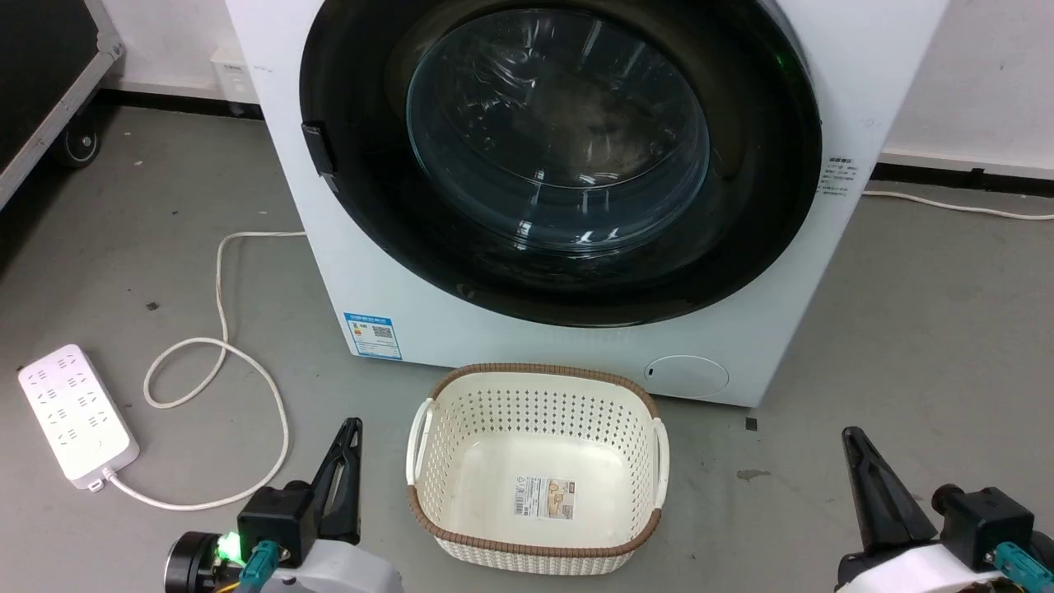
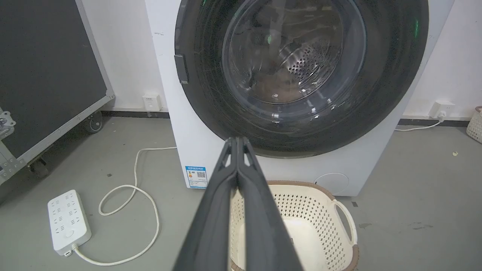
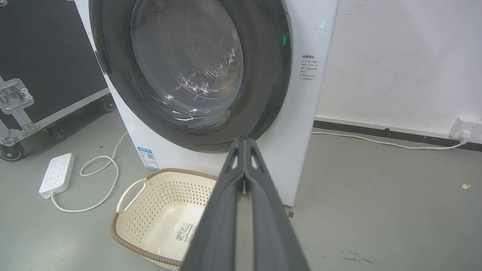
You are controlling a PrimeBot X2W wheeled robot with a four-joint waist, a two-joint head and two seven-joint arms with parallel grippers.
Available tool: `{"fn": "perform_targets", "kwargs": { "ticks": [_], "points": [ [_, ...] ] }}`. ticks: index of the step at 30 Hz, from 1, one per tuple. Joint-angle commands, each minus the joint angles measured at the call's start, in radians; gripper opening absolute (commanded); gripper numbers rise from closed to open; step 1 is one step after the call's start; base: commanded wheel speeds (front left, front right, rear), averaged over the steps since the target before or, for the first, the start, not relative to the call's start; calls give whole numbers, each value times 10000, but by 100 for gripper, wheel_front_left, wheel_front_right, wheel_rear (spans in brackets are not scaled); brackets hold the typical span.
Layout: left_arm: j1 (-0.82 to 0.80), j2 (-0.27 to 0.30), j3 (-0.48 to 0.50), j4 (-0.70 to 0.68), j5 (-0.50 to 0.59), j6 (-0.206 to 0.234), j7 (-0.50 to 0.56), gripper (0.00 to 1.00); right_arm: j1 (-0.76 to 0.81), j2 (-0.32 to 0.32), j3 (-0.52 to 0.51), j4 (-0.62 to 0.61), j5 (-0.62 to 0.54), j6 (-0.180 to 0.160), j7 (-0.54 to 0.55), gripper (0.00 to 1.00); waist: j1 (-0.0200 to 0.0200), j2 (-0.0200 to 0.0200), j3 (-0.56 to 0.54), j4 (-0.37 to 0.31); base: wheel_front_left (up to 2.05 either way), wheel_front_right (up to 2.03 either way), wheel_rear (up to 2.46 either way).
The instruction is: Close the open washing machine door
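The washing machine door is a big round black ring around a bulging clear glass bowl. It lies flat against the white machine front, with no gap showing at its rim, and its latch tab is on the left edge. The door looks the same in the left wrist view, and the door also sits flush in the right wrist view. My left gripper is low at the left, shut and holding nothing, well short of the door. My right gripper is low at the right, also shut and holding nothing.
A cream perforated basket with a brown rim stands on the floor right before the machine, between my grippers. A white power strip and its looped cable lie at the left. A black wheeled flight case stands far left.
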Motion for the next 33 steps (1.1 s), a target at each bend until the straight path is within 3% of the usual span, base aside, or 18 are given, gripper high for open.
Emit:
{"fn": "perform_targets", "kwargs": {
  "ticks": [1, 33],
  "points": [
    [-18, -12, 65, -63, 92, -24, 58, 0, -144, 50, 21, -78, -84, -3, 56, 0, 0, -1, -2, -1, 0, 0, 0],
    [-32, -140, 486, -390, 419, -40, 753, 0, -314, 128, 192, -295, -489, -5, 679, 0, 0, -1, -44, -36, 0, 0, 0]
  ]
}}
